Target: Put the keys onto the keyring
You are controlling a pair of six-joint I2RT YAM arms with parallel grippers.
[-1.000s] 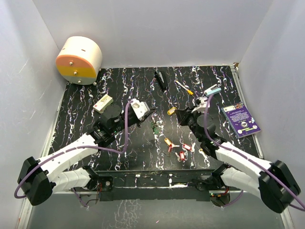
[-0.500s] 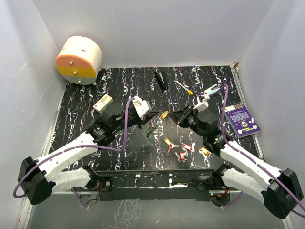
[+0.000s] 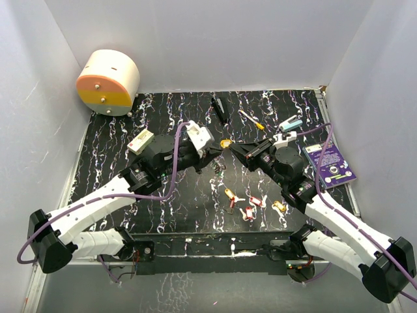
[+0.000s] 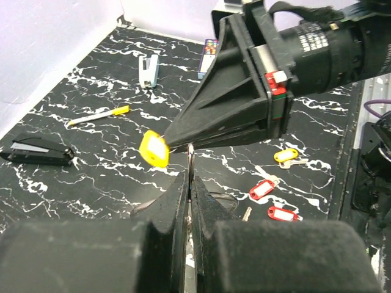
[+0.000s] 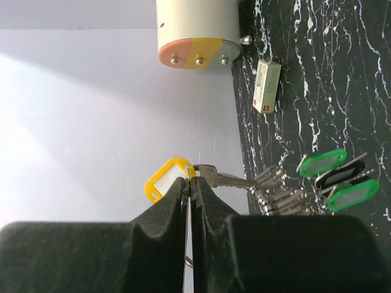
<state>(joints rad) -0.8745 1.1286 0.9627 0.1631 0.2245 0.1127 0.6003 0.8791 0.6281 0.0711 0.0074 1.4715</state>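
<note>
Above marbled table (image 3: 111, 153), right hand's (image 5: 188, 182) yellow key (image 5: 165, 177) seemingly touches keyring (image 4: 190, 160)

keyring (image 4: 191, 151) mostly hidden inside left end effector (image 4: 190, 180), sliver showing

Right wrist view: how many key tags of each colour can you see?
Green tags: 2
Black tag: 1
Yellow tag: 1
Total: 4
</note>
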